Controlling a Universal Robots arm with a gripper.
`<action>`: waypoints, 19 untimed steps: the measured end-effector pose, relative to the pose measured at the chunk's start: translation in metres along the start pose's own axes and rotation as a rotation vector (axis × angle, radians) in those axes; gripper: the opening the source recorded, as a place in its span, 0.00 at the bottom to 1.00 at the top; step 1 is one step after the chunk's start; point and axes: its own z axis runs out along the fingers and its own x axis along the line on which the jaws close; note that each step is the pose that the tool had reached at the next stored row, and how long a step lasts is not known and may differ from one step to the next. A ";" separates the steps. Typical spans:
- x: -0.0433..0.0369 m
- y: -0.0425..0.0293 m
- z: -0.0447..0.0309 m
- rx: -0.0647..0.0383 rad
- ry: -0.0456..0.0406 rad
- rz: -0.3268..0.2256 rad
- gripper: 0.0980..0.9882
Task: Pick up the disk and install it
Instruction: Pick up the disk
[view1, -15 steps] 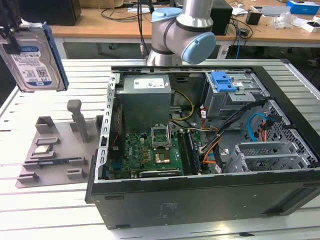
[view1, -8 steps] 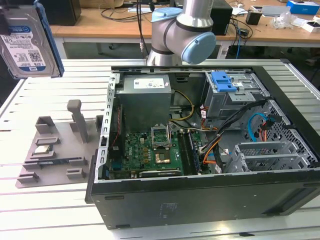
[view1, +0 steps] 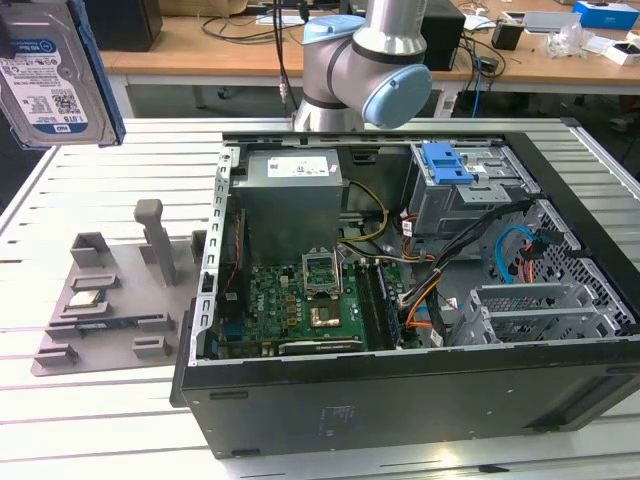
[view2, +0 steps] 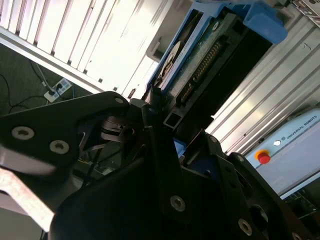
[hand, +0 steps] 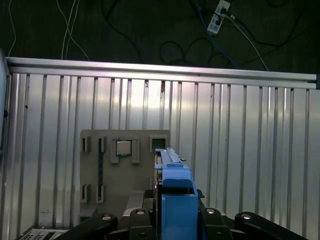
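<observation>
Pickup is done: we see the gripper (view2: 167, 125) clamped on the disk (view1: 50, 80), held up in the air at the exterior view's left, above the gray tray (view1: 120, 300). Install is still left (disk not yet in the PC case (view1: 400, 410)).

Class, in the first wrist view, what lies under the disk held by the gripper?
Under the disk lies the grey holder tray with a small square chip, on the slatted metal table. The disk and gripper cover part of the tray.
</observation>
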 end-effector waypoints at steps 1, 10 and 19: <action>0.0002 -0.0026 -0.0001 0.000 -0.0001 0.000 0.30; 0.0021 -0.0437 -0.0019 0.000 -0.0002 0.000 0.30; 0.0045 -0.0983 -0.0044 0.000 -0.0001 0.000 0.30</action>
